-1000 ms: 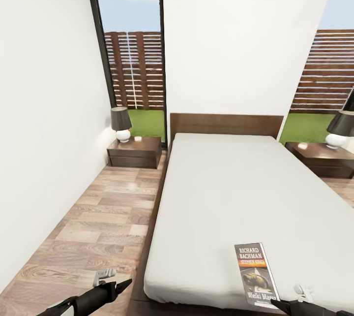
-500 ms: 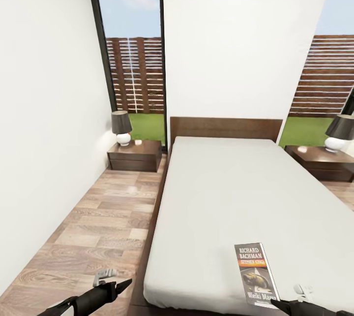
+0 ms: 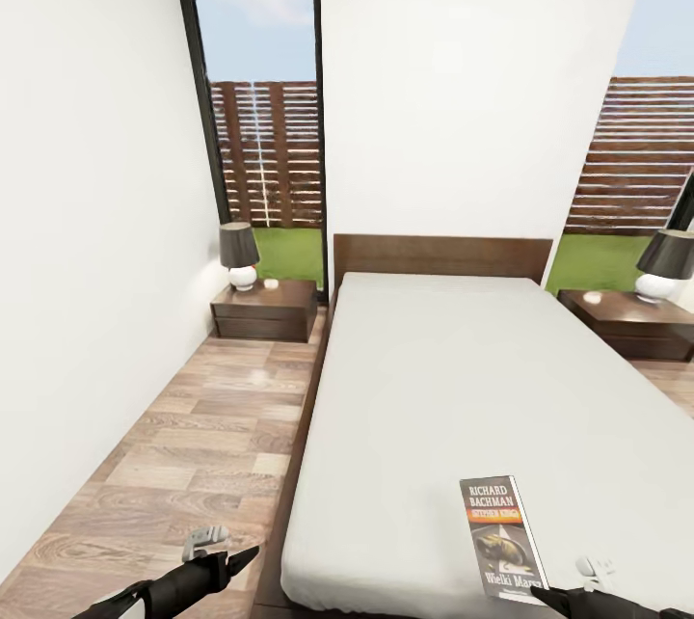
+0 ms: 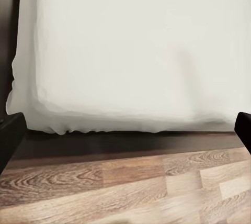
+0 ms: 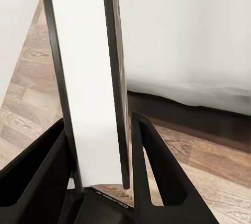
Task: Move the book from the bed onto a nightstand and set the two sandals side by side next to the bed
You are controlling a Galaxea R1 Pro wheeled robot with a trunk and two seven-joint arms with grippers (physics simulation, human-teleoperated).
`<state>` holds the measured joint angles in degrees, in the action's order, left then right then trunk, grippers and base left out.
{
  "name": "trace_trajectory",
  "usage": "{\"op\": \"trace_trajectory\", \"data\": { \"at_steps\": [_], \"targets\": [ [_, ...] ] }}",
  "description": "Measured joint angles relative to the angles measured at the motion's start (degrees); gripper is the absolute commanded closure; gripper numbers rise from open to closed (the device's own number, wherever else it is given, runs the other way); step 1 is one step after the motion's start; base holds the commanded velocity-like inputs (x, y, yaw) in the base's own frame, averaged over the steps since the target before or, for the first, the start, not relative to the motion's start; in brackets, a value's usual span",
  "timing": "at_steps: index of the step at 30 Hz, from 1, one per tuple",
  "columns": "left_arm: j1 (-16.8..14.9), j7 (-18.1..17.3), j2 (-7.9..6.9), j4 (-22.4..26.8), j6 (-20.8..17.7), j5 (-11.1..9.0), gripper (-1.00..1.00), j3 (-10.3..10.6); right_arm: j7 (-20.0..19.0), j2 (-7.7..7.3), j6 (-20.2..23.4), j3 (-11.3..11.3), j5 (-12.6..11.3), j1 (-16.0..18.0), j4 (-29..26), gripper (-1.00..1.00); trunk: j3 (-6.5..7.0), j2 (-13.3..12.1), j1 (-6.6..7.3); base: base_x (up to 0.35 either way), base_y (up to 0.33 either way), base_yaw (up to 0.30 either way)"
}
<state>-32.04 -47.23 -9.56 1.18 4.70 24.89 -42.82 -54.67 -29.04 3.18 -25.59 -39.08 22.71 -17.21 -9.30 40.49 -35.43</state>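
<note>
My right gripper (image 5: 99,145) pinches the book (image 3: 501,537) by its bottom edge; thick, with stiff covers. Left gripper (image 4: 125,130) hangs spread, empty.

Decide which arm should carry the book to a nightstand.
Right: the right gripper clamps the book between its fingers, while the left gripper hangs open, empty, facing the bed.
</note>
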Motion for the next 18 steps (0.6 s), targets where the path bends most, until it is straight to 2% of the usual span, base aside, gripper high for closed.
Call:
{"op": "trace_trajectory", "data": {
  "at_steps": [8,18],
  "targets": [
    [0.0,0.0,0.00,0.0,0.0,0.0,-1.00,0.0,0.0,0.00,0.0,0.0,0.0,0.0,0.0,1.00,0.09,0.0,0.00,0.000,0.000,0.000],
    [0.0,0.0,0.00,0.0,0.0,0.0,-1.00,0.0,0.0,0.00,0.0,0.0,0.0,0.0,0.0,1.00,0.91,0.0,0.00,0.000,0.000,0.000]
  ]
}}
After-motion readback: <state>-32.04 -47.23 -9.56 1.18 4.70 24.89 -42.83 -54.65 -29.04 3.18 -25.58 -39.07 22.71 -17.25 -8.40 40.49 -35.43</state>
